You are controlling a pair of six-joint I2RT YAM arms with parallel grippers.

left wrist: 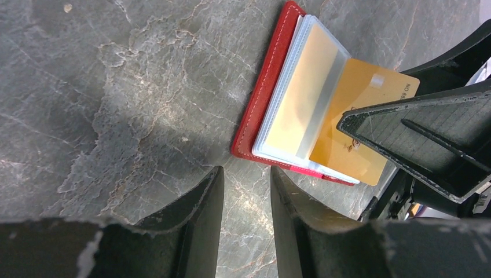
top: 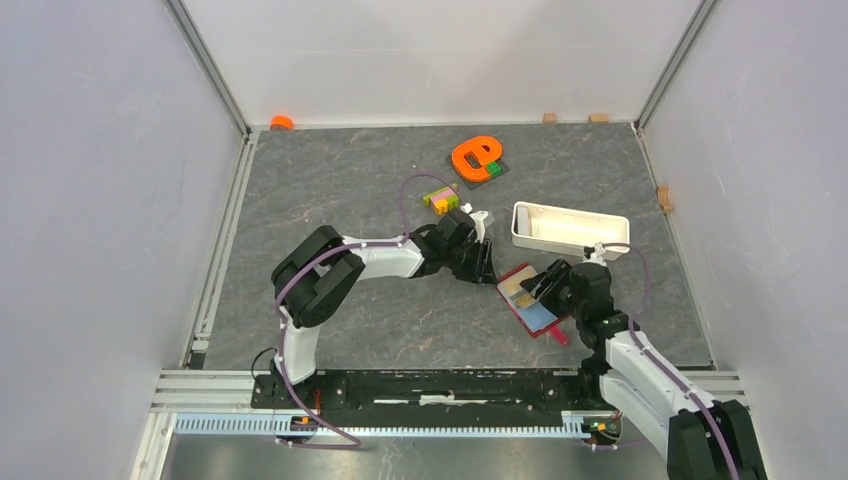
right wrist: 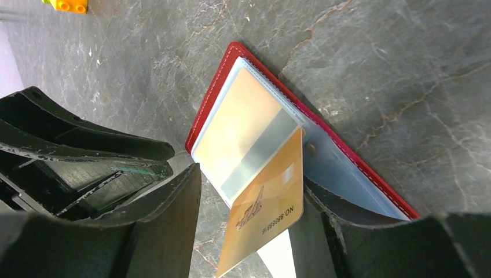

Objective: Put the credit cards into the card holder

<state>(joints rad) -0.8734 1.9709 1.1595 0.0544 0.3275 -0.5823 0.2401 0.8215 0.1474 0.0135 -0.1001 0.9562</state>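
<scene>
**Second gold card still outside its sleeve**

The card holder [top: 532, 312] lay open on the grey table [top: 330, 200], at about four o'clock from its middle. A white tray [top: 525, 238] stood near it at one o'clock. One gold card [right wrist: 246, 130] sat fully behind a clear sleeve. A second gold credit card [right wrist: 269, 223] was still outside that sleeve, at a slant. In the right wrist view its numbered end pointed towards six o'clock.

The right gripper [right wrist: 250, 176] straddled this card with a finger on either side. Whether the fingers actually pinched its edges could not be told. The left gripper [left wrist: 246, 174] hovered at the holder's ten o'clock side in the overhead view. Its jaws stood apart with nothing between them, near the red cover but clear of it.

The step in hand looked to be the insertion itself, not yet finished. The next move would likely call for squaring the card to the pocket and pushing it along the sleeve's line. The light holder might skid under that push, so the left fingers could usefully pin its cover.
</scene>
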